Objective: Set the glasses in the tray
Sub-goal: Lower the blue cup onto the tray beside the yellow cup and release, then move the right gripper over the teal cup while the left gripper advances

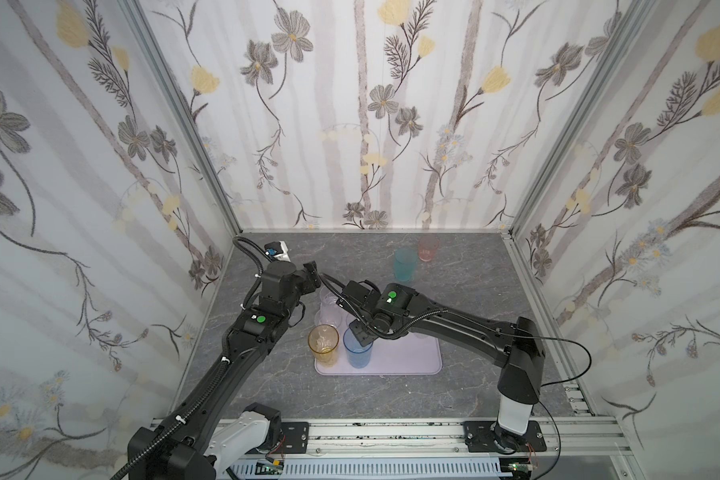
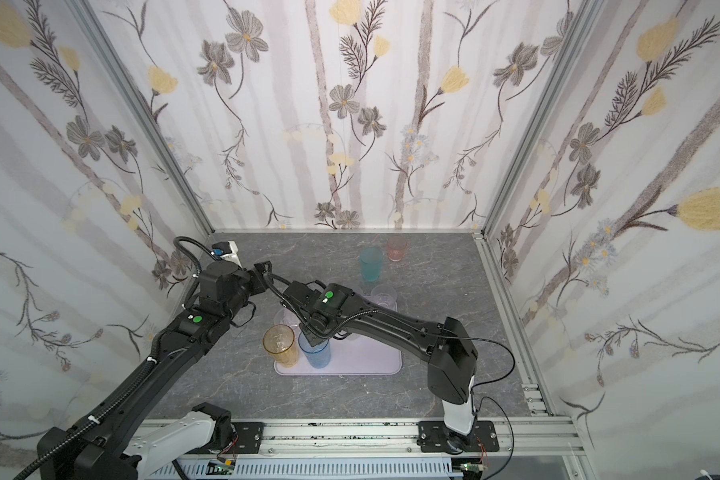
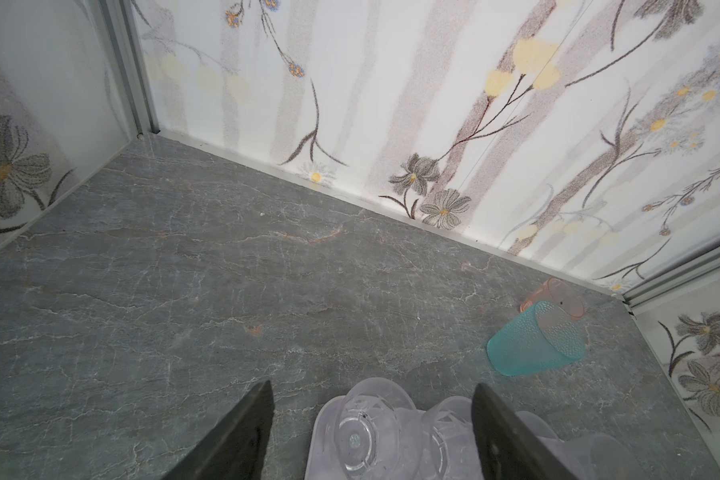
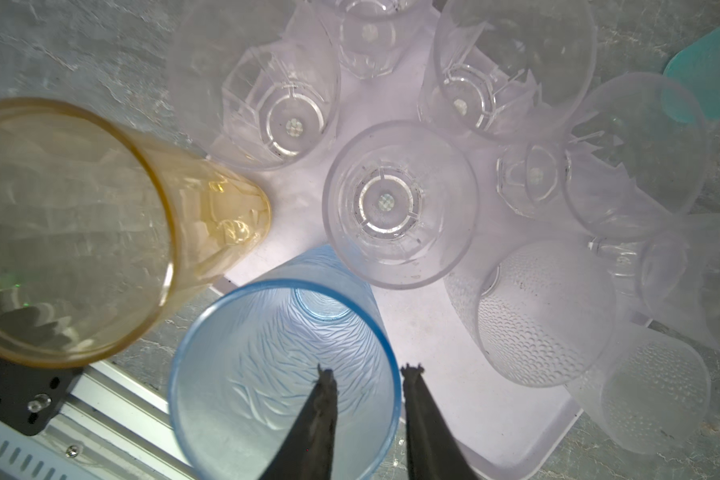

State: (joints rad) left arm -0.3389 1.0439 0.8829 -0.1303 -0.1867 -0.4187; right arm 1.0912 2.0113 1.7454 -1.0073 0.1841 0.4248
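A: How much of the task is judged done?

B: Most of it. The tray (image 1: 408, 355), set toward the front middle of the desk (image 1: 350, 399), is seen crowded with short clear and frosted glasses (image 4: 400, 203); an exact count cannot be made. The amber glass (image 1: 323, 347) is stood at the tray's front-left corner, with the blue glass (image 1: 357, 353) just beside it along the front rim.

A: What is left?

B: Two pieces. The teal glass (image 1: 405, 266) and the pink glass (image 1: 428, 249) are found upright near the desk's back edge, right of the middle, well apart from the tray.

A: How are the grippers held?

B: The right gripper (image 4: 368, 370) is parted narrowly astride the blue glass's rim, one finger inside and one outside. The wall is not seen pinched, so the glass is judged not gripped. The left gripper (image 3: 373, 386) is spread wide over the tray's back-left part, with nothing held.

A: And the surroundings?

B: The grey, stone-veined desk is enclosed on three sides by flowered walls (image 1: 350, 124) in metal framing. Both arm bases are carried by a metal rail (image 1: 391, 430) along the front edge.
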